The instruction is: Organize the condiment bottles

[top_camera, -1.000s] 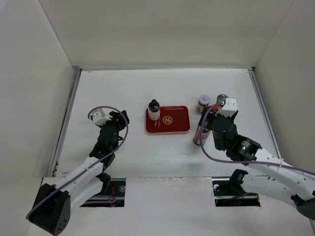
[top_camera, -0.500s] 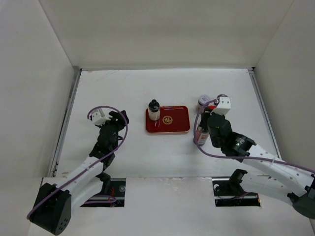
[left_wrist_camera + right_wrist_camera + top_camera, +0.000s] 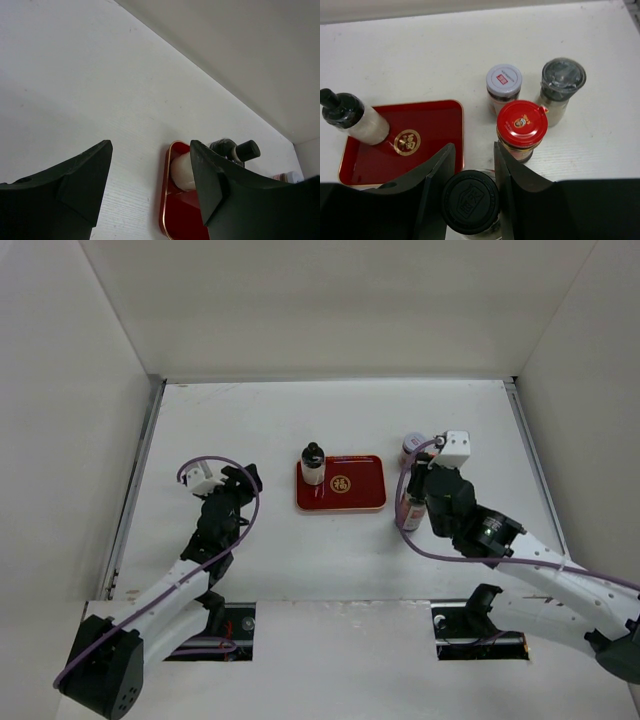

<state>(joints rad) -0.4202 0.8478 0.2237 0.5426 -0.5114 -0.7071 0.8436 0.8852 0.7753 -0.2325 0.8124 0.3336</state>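
Clenched on the tall dark bottle with the black cap [image 3: 470, 202]: the right pincer [image 3: 473, 155], one finger pressed to each side just below the cap. Bottle upright on the white desk [image 3: 250, 430], close to the right near corner of the red rectangular tray with the gold emblem [image 3: 430, 130], off the tray itself.

On the tray, at its left far corner: a short white bottle with a black cap [image 3: 357, 122], upright in the overhead view. Rest of the tray floor bare around the emblem.

To the right of the tray, a tight cluster of three on the desk: red-lidded jar [image 3: 522, 122] nearest the held bottle, white-lidded jar [image 3: 504, 80] just behind it, grey-lidded shaker [image 3: 563, 75] behind and to its right. Touching or merely close, impossible to tell from the wrist view.

Well to the left of the tray: the left pincer [image 3: 150, 147], released, fingers spread with nothing between them, aimed across the desk toward the tray and the short white bottle.
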